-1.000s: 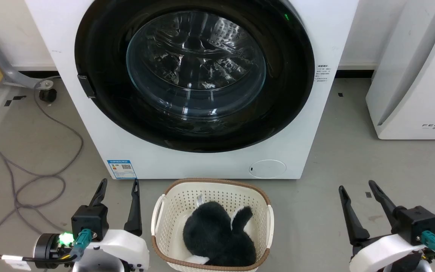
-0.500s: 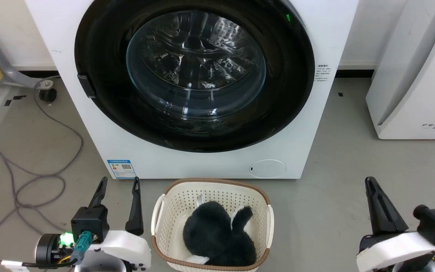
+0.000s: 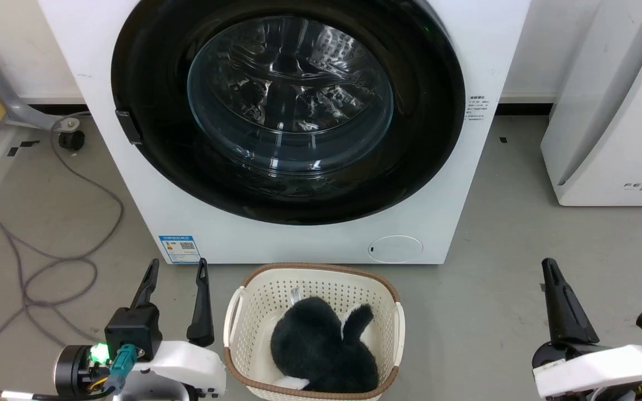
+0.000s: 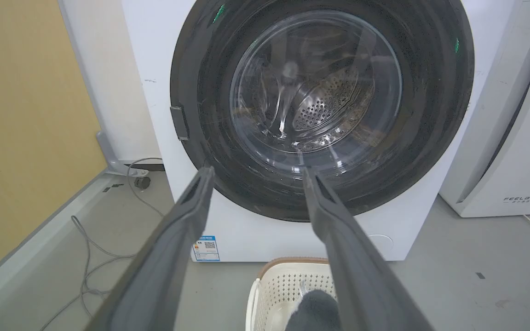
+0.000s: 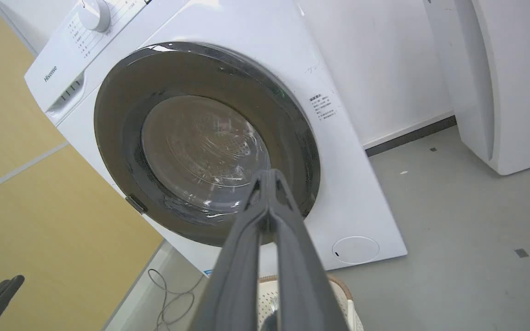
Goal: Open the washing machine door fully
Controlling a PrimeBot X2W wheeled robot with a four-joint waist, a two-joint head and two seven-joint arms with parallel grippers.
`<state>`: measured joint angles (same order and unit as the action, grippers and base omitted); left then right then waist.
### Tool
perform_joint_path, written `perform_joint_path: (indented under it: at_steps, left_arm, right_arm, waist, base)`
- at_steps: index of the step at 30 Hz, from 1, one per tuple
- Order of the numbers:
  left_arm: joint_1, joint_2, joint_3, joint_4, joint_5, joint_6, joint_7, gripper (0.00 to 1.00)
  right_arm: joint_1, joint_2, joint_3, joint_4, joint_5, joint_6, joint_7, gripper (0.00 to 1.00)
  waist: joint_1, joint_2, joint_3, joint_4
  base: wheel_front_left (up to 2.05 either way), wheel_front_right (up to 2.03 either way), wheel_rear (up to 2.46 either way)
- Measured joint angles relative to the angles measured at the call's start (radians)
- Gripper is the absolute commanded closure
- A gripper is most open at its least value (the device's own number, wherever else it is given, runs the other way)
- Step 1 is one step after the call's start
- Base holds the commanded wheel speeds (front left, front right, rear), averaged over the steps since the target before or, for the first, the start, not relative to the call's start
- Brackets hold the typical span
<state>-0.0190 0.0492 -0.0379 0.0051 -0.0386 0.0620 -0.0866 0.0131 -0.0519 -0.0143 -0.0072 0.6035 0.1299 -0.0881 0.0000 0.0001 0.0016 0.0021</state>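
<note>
The washing machine (image 3: pixel 298 245) stands straight ahead, white, with a blue label at its lower left. Its door (image 3: pixel 427 139), a glossy black disc with a clear glass bowl (image 3: pixel 290 94), lies flat against the front, with a small dark tab (image 3: pixel 127 127) on its left rim. My left gripper (image 3: pixel 178 262) is open at the lower left, well short of the machine; in the left wrist view its fingers (image 4: pixel 258 171) frame the door (image 4: pixel 430 115). My right gripper (image 3: pixel 547 262) at the lower right is shut on nothing, its tips (image 5: pixel 268 172) pressed together before the door (image 5: pixel 118 115).
A cream laundry basket (image 3: pixel 254 295) holding a black plush toy (image 3: pixel 321 345) sits on the floor between my grippers, right before the machine. Grey cable (image 3: pixel 76 178) loops over the floor at the left. A white slanted appliance (image 3: pixel 611 139) stands at the right.
My right gripper has gone from open to shut, turned, and shifted to the right. The left gripper has stayed in place. The door has not moved.
</note>
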Motion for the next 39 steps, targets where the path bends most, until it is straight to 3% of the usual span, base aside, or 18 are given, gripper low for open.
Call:
perform_joint_path:
  at_steps: [13, 22, 39]
  left_arm:
    - [0.000, 0.000, -0.010, 0.000, -0.009, 0.016, -0.027, 0.00]
    - [0.000, 0.000, -0.016, 0.000, -0.017, 0.025, -0.044, 0.00]
    - [-0.051, 0.000, -0.035, -0.010, -0.018, 0.041, -0.079, 0.00]
  right_arm:
    - [0.000, 0.000, -0.022, 0.020, 0.380, 0.000, 0.021, 1.00]
    - [-0.012, 0.000, -0.057, 0.067, 0.484, 0.000, 0.043, 1.00]
    - [-0.238, -0.007, -0.192, 0.184, 0.667, 0.000, 0.101, 1.00]
  waist:
    - [0.0000, 0.0000, 0.003, 0.005]
    - [0.0000, 0.0000, 0.010, 0.013]
    - [0.0003, 0.0000, 0.105, 0.037]
  base:
    - [0.00, 0.00, 0.00]
    - [0.00, 0.00, 0.00]
    - [0.00, 0.00, 0.00]
